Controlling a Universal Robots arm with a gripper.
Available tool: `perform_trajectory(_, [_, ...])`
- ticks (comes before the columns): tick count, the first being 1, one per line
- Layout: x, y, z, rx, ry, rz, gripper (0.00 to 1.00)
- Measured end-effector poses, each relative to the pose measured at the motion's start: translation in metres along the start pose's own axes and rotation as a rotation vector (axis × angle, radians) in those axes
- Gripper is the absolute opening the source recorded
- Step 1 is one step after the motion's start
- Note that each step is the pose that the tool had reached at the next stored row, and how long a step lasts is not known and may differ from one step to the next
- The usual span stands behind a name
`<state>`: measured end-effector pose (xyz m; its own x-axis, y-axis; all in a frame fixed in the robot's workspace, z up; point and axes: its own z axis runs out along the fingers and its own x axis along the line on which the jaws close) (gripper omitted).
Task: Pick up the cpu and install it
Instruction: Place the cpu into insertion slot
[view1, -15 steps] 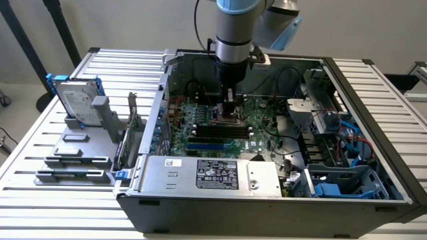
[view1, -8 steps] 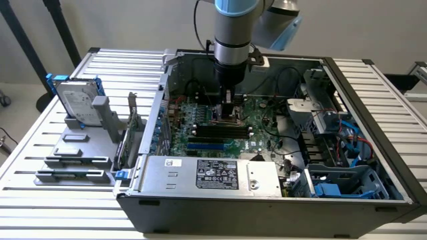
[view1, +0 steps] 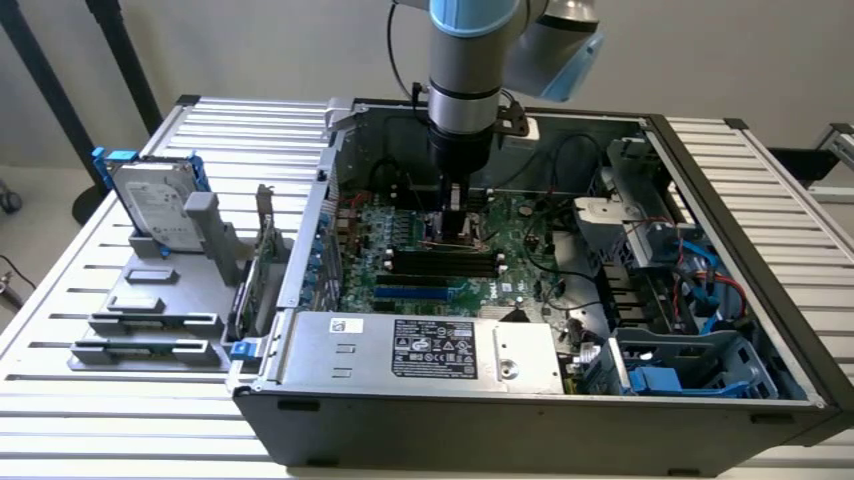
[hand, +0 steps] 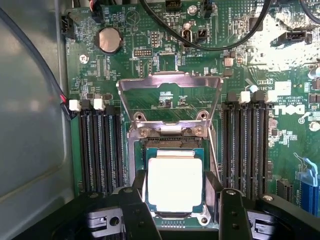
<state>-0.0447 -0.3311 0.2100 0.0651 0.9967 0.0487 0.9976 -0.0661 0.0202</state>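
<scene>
Closest in, the gripper (hand: 176, 190) has its jaws pinching the cpu (hand: 175, 175) by two opposite edges. The chip lies flat over the socket (hand: 170, 143) on the green motherboard (hand: 120, 67). Just beyond, the metal load plate (hand: 170, 82) stands flipped open. Black memory slots (hand: 100, 150) flank it, and a coin battery (hand: 110, 40) sits farther back.

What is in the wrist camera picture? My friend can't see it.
A silver square cpu is gripped between the gripper's black fingers, right at the open socket on a green motherboard. The socket's metal frame is flipped open, with black memory slots on both sides.
</scene>
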Motion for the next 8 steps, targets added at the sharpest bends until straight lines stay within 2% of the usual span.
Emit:
perform_trajectory(6, [0.0000,0.0003,0.0002,-0.0003,-0.0020,-0.001,0.55])
perform_trajectory(8, [0.0000,0.0004,0.0006,-0.0025,-0.0051,-0.001,0.55])
